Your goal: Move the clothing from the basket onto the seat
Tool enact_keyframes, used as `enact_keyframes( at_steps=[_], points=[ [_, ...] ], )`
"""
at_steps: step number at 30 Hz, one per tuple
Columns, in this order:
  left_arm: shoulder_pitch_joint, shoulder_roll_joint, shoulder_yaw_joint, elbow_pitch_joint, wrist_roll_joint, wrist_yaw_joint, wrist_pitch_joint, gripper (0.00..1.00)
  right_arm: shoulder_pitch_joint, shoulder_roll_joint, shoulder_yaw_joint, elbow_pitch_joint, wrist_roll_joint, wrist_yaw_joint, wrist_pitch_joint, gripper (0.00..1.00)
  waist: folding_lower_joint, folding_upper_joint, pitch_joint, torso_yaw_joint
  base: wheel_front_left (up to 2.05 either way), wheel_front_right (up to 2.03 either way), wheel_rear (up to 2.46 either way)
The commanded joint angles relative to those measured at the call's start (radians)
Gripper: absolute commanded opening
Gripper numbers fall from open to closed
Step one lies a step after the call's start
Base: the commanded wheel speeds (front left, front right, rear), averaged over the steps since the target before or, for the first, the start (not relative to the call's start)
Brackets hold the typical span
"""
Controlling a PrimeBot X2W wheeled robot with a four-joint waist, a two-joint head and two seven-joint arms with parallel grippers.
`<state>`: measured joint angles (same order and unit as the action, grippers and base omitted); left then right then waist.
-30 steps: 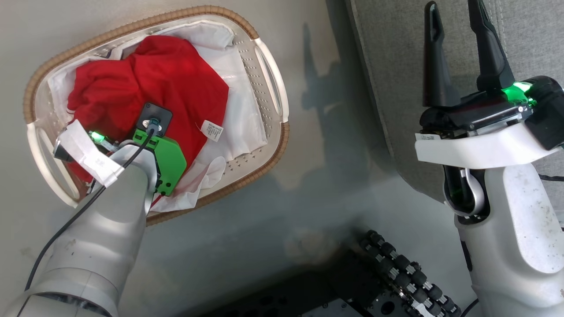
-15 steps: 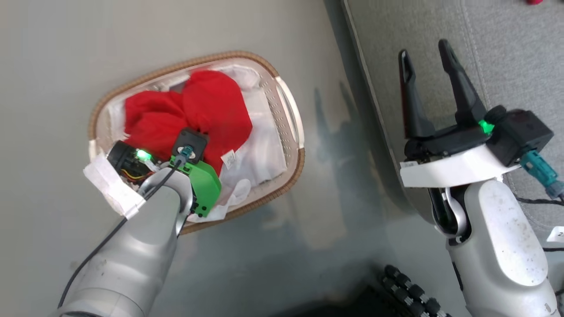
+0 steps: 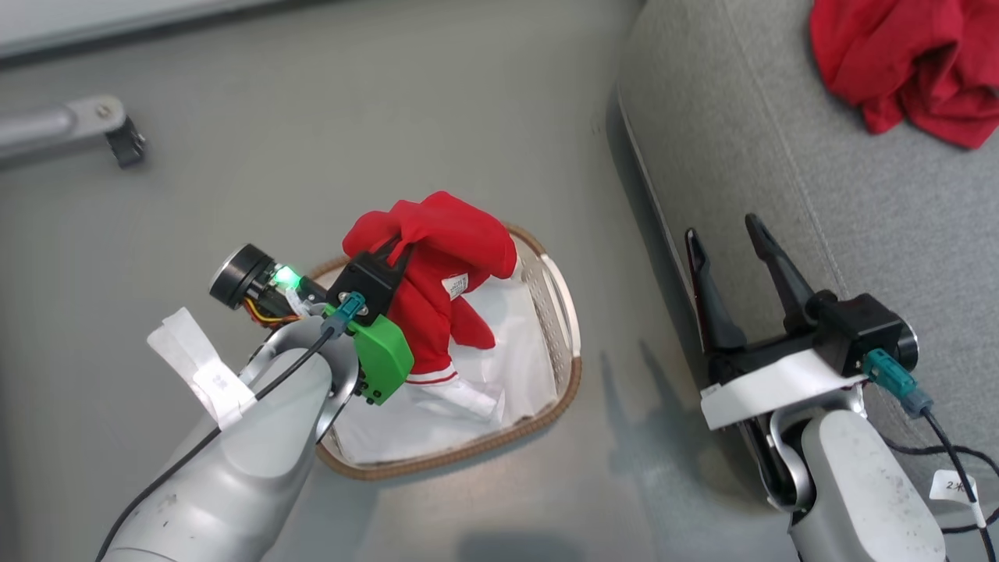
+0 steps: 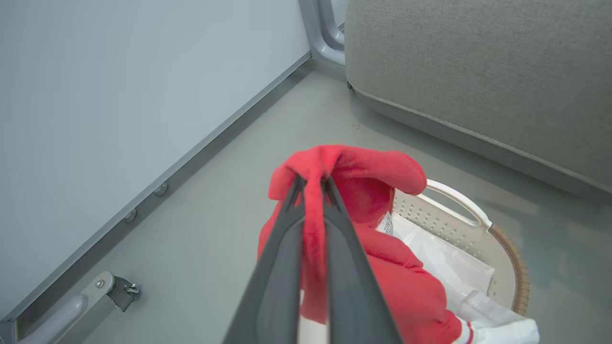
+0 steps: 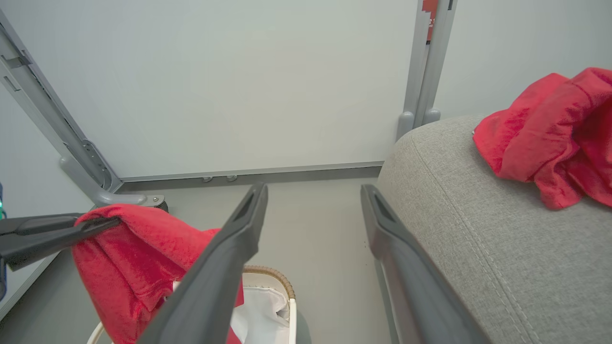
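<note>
My left gripper (image 3: 396, 248) is shut on a bunched fold of a red garment (image 3: 449, 261) and holds it up over the basket (image 3: 563, 312). The garment's white-trimmed end hangs down onto the white liner sheet (image 3: 507, 375). In the left wrist view the gripper (image 4: 313, 180) pinches the red fabric (image 4: 377, 172) between its fingers, above the basket (image 4: 520, 274). My right gripper (image 3: 722, 230) stands open and empty beside the grey seat (image 3: 780, 195). A second red garment (image 3: 905, 62) lies on the seat; the right wrist view shows that garment (image 5: 550, 134) too.
A grey metal leg with a caster (image 3: 74, 125) lies on the floor at far left. A wall with a baseboard (image 4: 191, 157) runs behind the basket. A grey upright post (image 5: 425, 71) stands at the seat's far end. Cables (image 3: 944, 453) trail at lower right.
The head camera has pulled back and shifted. My left gripper has risen, lifting the red garment out of the basket. The right gripper stays open.
</note>
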<state>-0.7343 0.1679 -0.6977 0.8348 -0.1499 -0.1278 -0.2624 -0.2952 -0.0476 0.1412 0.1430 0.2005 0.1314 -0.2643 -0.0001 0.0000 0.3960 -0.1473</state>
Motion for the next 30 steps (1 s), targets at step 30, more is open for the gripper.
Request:
enact_keyframes(
  at_steps=[30],
  points=[
    [-0.288,0.125,-0.016,-0.502,-0.204,0.026,0.204,0.0,-0.19,-0.005,0.419,0.048,0.127,-0.001,0.0,1.0,0.0001,0.0,-0.309,0.075,0.0,0.0,0.0]
  ],
)
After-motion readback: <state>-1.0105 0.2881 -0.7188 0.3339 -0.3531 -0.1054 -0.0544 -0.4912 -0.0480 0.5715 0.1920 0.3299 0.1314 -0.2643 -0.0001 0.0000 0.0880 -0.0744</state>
